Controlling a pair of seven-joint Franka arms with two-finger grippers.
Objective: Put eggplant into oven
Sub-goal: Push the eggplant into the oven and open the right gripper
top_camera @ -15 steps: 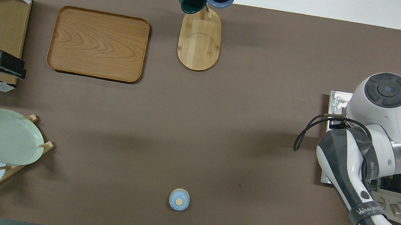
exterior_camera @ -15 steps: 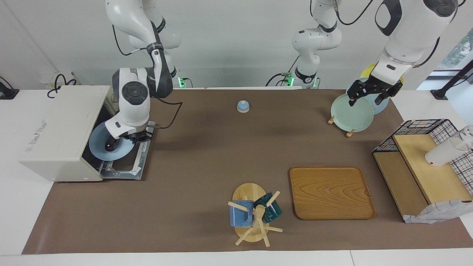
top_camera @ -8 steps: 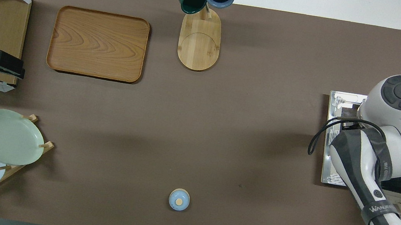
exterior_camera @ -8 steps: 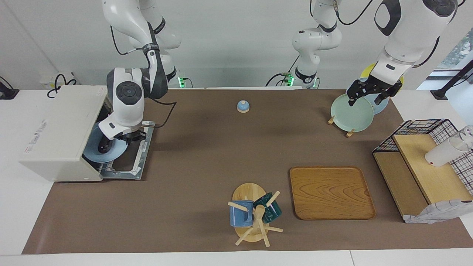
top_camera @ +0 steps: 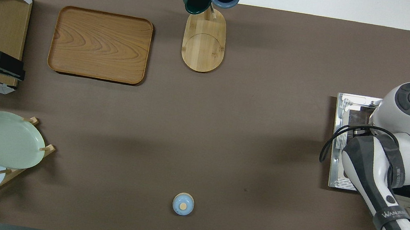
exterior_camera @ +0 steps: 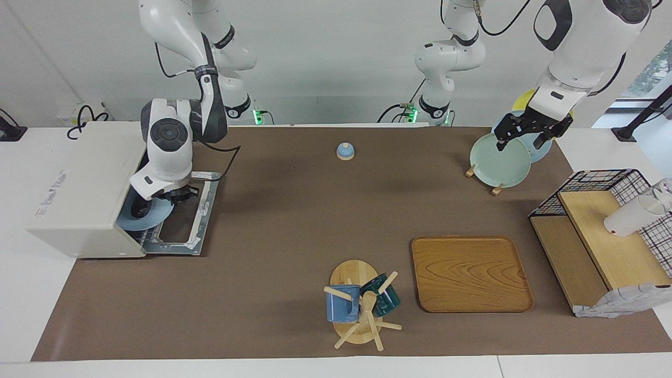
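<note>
Eggplant (exterior_camera: 138,208) shows in the facing view only as a dark shape on a blue plate (exterior_camera: 152,220), and that plate sits at the mouth of the oven (exterior_camera: 79,184), part under the oven's roof and part out over the lowered door (exterior_camera: 184,226). The right gripper (exterior_camera: 176,195) is at the plate's outer rim, over the door, its fingers pinched narrow on that rim as far as can be judged. So the eggplant lies from the fingers toward the oven's inside, and I judge the coming move to be an opening of the fingers to let go of the plate's rim. The eggplant's long axis cannot be read here, since only a short dark patch is seen. The left gripper (exterior_camera: 530,134) hangs with fingers wide and empty over the rack (exterior_camera: 496,160) at the left arm's end of the table, well apart from the oven; that arm waits, and the right arm is by far the nearer one. In the overhead view the right arm's wrist covers the oven's mouth, so the plate, eggplant and right gripper are hidden; only the oven's top and the bare edge of the door (top_camera: 340,150) show. The left gripper (top_camera: 15,68) shows there at the frame's edge, over a shelf (top_camera: 8,27).
</note>
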